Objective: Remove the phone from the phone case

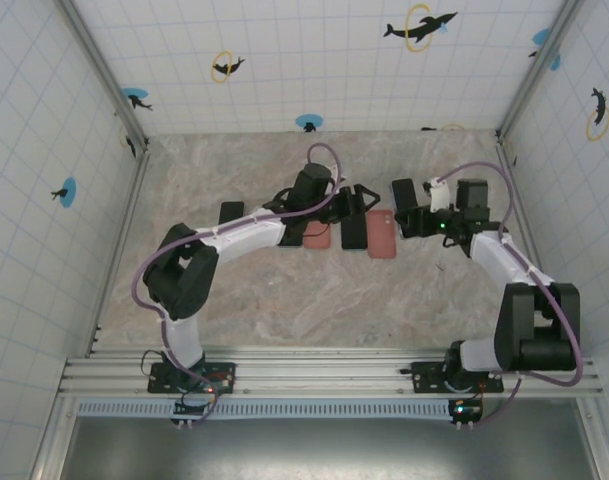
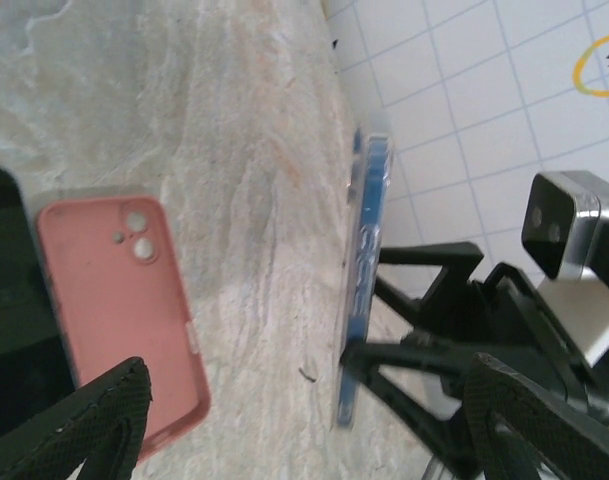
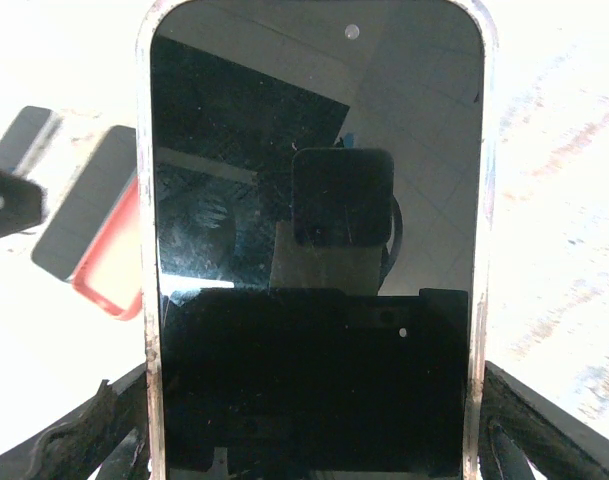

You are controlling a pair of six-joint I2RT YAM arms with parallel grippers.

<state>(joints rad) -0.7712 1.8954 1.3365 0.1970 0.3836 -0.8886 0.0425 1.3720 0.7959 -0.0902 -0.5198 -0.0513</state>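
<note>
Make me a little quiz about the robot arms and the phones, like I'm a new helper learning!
1. True or false: the right gripper is holding a phone that sits in a clear case.
2. Pick one: what colour is the empty case lying flat on the table near the left gripper? A green, B pink, C yellow.
3. Fill the gap: the left gripper's jaws stand ____ with nothing between them.

Key: 1 true. 2 B. 3 open.
</note>
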